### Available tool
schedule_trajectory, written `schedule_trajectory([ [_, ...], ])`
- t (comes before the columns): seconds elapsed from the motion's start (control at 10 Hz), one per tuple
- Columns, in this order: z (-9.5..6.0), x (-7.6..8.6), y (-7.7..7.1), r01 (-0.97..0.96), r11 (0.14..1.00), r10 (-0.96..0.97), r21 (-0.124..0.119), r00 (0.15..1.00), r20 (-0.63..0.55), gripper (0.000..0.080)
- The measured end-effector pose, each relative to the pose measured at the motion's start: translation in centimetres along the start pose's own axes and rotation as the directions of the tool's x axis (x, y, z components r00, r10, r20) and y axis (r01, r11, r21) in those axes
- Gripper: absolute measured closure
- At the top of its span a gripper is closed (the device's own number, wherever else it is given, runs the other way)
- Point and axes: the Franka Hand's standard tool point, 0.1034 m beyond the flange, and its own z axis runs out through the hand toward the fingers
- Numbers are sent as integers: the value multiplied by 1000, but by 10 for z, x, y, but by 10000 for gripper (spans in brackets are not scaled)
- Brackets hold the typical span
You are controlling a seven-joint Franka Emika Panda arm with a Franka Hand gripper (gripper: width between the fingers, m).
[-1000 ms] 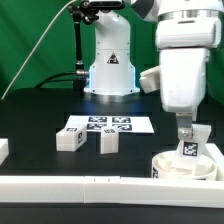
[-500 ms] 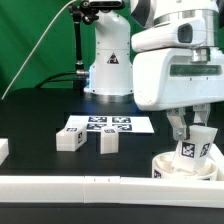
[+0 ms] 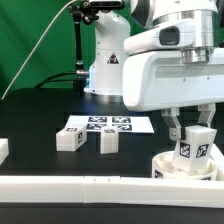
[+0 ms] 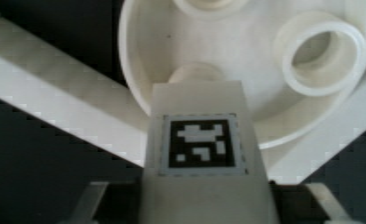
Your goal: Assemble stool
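Observation:
The round white seat (image 3: 166,166) lies at the exterior view's right, just behind the front rail. A white leg (image 3: 194,149) with a square tag stands upright on it, tilted slightly. My gripper (image 3: 193,134) comes down from above and is shut on this leg, one finger on each side. In the wrist view the tagged leg (image 4: 201,140) runs out from between my gripper (image 4: 203,206) onto the seat (image 4: 215,40), close to a round socket ring (image 4: 320,56). Two more loose legs (image 3: 69,139) (image 3: 108,142) lie on the black table.
The marker board (image 3: 100,125) lies flat behind the two loose legs. A long white rail (image 3: 90,186) runs along the front edge, and a white block (image 3: 3,150) sits at the far left. The robot base (image 3: 108,70) stands at the back.
My wrist has turned about the leg, so the arm's white housing has swung toward the exterior view's left. The gripped leg stays on the seat and now leans a little.

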Motion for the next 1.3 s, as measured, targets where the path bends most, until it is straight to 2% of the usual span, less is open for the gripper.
schedule_trajectory([
  [0.1, 0, -1, 1, -145, 989, 145, 8, 989, -17, 459],
  [0.3, 1, -2, 0, -319, 947, 320, 21, 947, -34, 459],
  [0.5, 1, 1, -10, -458, 888, 459, 33, 888, -41, 459],
  [0.7, 2, 2, -15, -592, 804, 594, 49, 804, -33, 459],
  [1.0, 3, 1, -16, -820, 568, 823, 74, 568, -17, 459],
  [1.1, 2, 0, -16, -886, 457, 889, 80, 458, -4, 459],
  [1.3, 3, 0, -17, -948, 310, 950, 75, 311, 2, 459],
])
